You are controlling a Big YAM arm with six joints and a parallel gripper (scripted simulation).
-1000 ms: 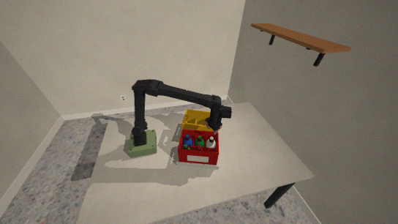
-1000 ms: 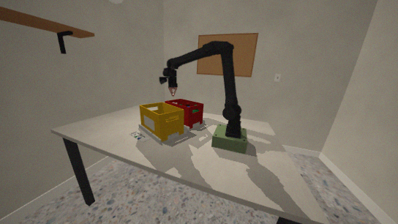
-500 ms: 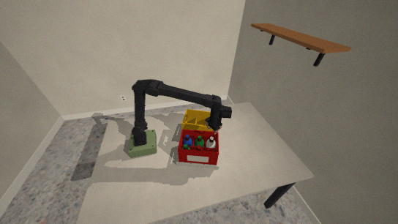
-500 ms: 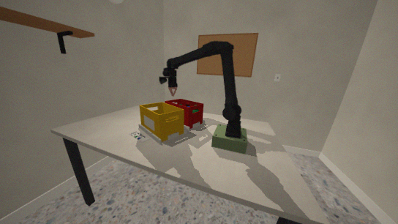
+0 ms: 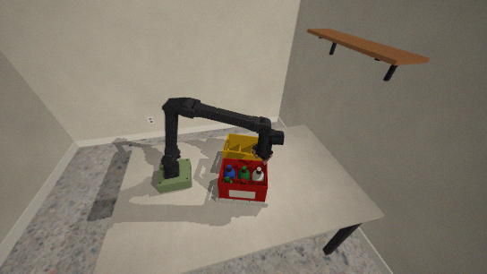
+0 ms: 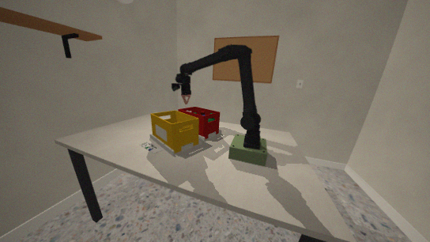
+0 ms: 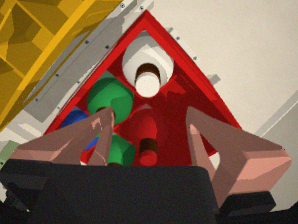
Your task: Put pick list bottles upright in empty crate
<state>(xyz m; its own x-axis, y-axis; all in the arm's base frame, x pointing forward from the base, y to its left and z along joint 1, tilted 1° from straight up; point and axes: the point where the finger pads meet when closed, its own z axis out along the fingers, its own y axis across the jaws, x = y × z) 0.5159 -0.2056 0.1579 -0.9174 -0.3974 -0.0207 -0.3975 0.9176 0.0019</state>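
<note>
Bottles in blue, green, white and red [image 5: 229, 173] [image 7: 147, 127] are standing in the red crate [image 5: 242, 195] [image 6: 209, 123] [image 7: 192, 72] on the counter [image 5: 313, 179] [image 6: 118, 138] [image 7: 250, 45], beside the yellow crate [image 5: 231, 154] [image 6: 186, 136] [image 7: 60, 30]. Above them, the tool [image 5: 262, 157] [image 6: 186, 103] [image 7: 149, 113] is hanging, its fingers apart, gripping nothing.

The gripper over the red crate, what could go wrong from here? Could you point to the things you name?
The open gripper [image 5: 263, 158] [image 6: 186, 101] [image 7: 149, 113] could knock neighboring bottles, since they stand close together in the red crate [image 5: 243, 197] [image 6: 211, 126] [image 7: 192, 62]. Its spread fingers might also catch that crate's rim and tilt it. Shoved sideways, it could bump the yellow crate [image 5: 232, 155] [image 6: 186, 136] [image 7: 60, 31] close beside it.
</note>
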